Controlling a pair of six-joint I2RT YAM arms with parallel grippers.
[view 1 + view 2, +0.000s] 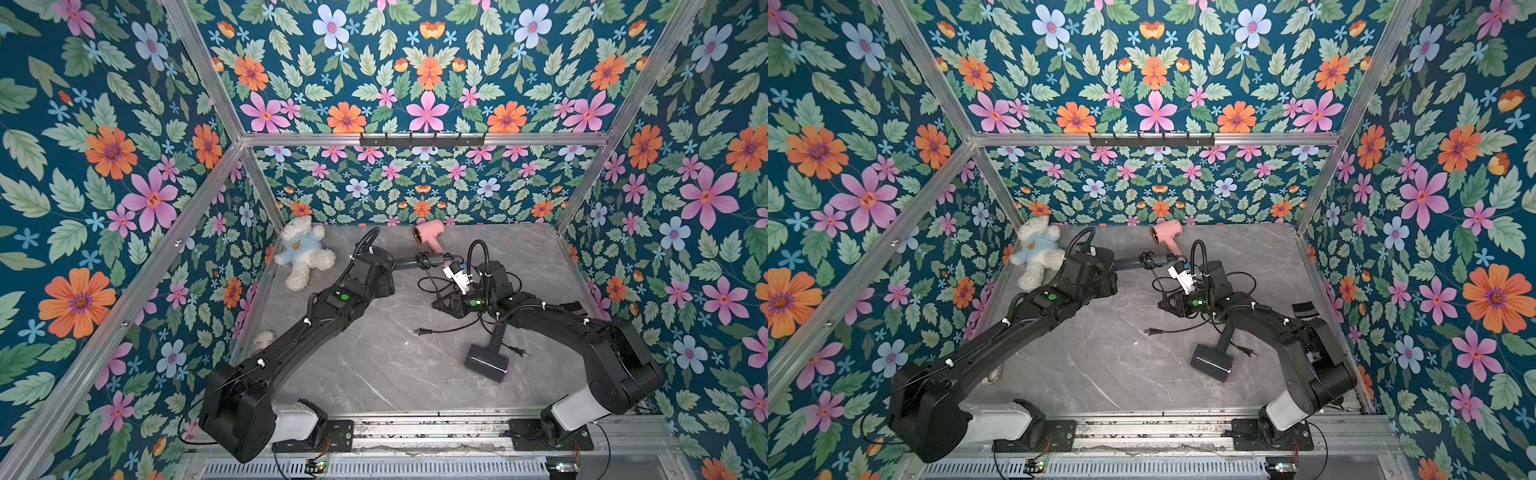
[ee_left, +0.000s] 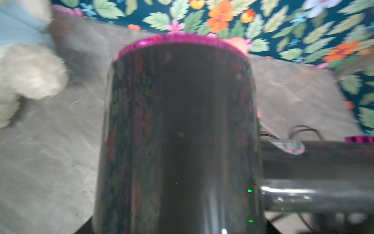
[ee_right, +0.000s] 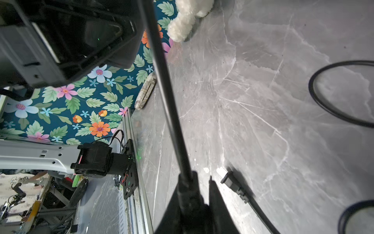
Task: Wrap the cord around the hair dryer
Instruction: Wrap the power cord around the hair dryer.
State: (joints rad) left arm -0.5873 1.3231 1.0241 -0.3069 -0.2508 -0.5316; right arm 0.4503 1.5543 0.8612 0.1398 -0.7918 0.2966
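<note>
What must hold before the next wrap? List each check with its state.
1. Left gripper shut on held hair dryer: ok.
2. Right gripper shut on cord: ok.
3. Cord runs straight from the right gripper: ok.
4. Loops sit on the handle: ok.
5. Spare hair dryer clear of the right arm: not ok, its handle runs under it.
6. Plug near the right gripper belongs to this cord: cannot tell.

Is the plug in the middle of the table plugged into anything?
Unplugged: in both top views the plug lies loose on the table, prongs free of any socket.
</note>
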